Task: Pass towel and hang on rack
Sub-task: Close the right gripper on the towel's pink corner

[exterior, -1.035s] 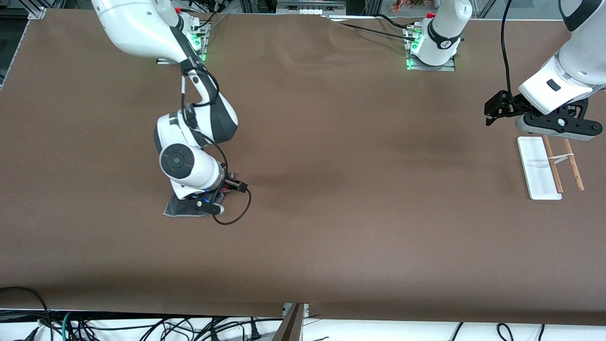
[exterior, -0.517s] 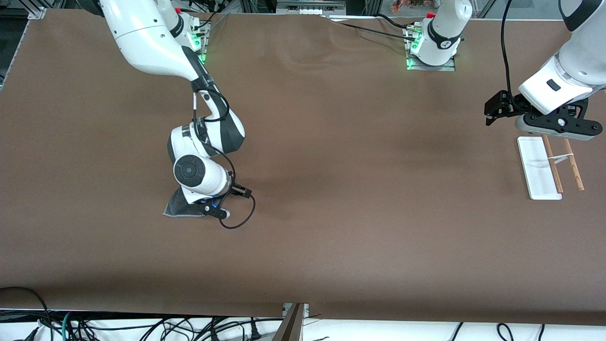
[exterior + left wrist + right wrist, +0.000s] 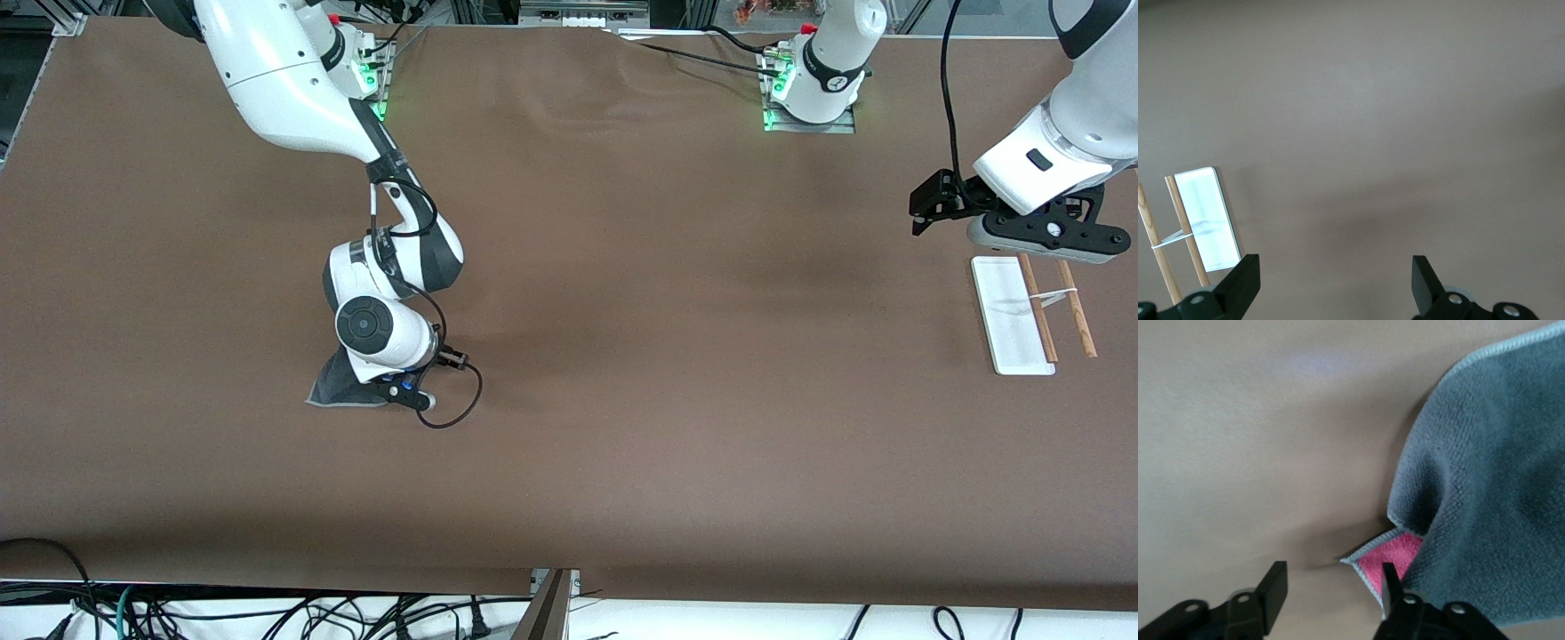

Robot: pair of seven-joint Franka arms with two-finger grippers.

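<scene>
The dark grey towel (image 3: 331, 389) lies flat on the table near the right arm's end. In the right wrist view the towel (image 3: 1485, 473) shows pale edging and a turned-up pink corner (image 3: 1395, 555). My right gripper (image 3: 404, 393) is low over the towel's edge and open (image 3: 1333, 580). One finger (image 3: 1388, 583) is at the pink corner; the other is over bare table. The rack (image 3: 1009, 316), a white base with two wooden rods (image 3: 1040, 311), stands at the left arm's end. My left gripper (image 3: 1045, 240) waits open and empty (image 3: 1333, 273) above the rack (image 3: 1205, 217).
The brown table (image 3: 667, 356) stretches between the towel and the rack. A black cable (image 3: 458, 404) loops from the right wrist beside the towel. Both arm bases stand along the table's edge farthest from the front camera.
My right arm has come down, bringing its gripper to the towel's edge. The towel and the left arm have not moved.
</scene>
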